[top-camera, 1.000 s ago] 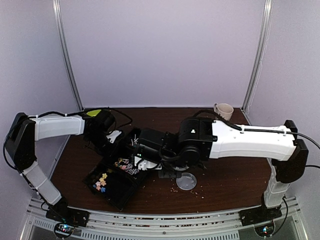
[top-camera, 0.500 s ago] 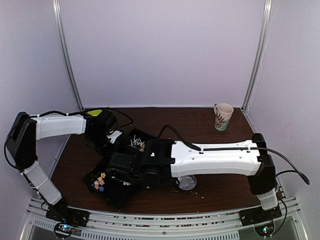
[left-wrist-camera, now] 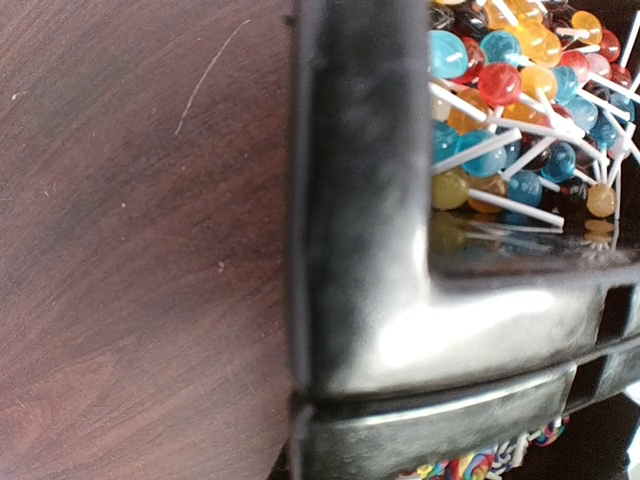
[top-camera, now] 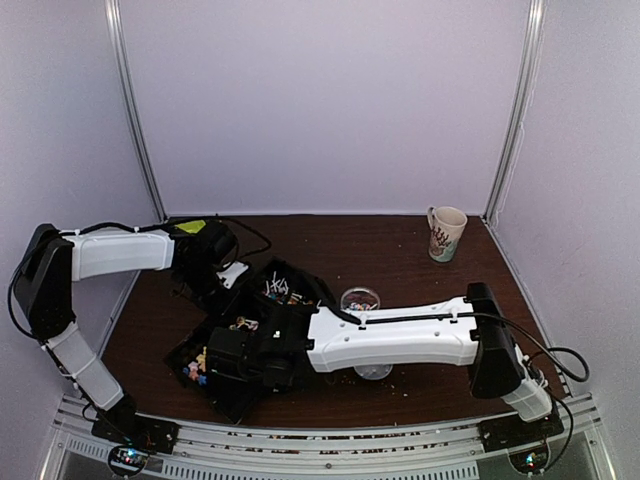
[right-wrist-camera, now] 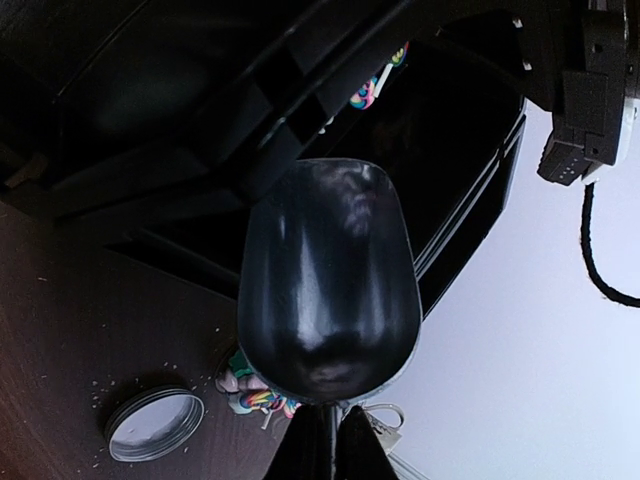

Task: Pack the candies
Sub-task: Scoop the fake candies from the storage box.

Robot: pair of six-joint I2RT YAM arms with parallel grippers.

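Note:
The candies (top-camera: 200, 365), small pastel sweets, lie in the near compartment of a black divided tray (top-camera: 238, 398). More coloured sweets fill a small glass jar (top-camera: 360, 299) to the tray's right. My right gripper (top-camera: 224, 352) reaches across over the tray's middle and is shut on the handle of a black scoop (right-wrist-camera: 328, 280). In the right wrist view the gripper (right-wrist-camera: 337, 438) pinches the handle, and the scoop bowl hangs over the dark tray (right-wrist-camera: 200, 120). My left gripper (top-camera: 222, 268) is shut on the tray's far left rim (left-wrist-camera: 360, 200); its fingers are hidden in the left wrist view.
Round lollipops (left-wrist-camera: 520, 120) fill the tray's far compartment, with swirl lollipops (top-camera: 245, 323) in the middle one. A jar lid (top-camera: 372, 370) lies flat right of the tray, among pale crumbs. A mug (top-camera: 445, 232) stands at the back right corner.
The right arm swung left and stretched low across the table, carrying the scoop over the tray. The jar it covered now shows. The left arm has not moved.

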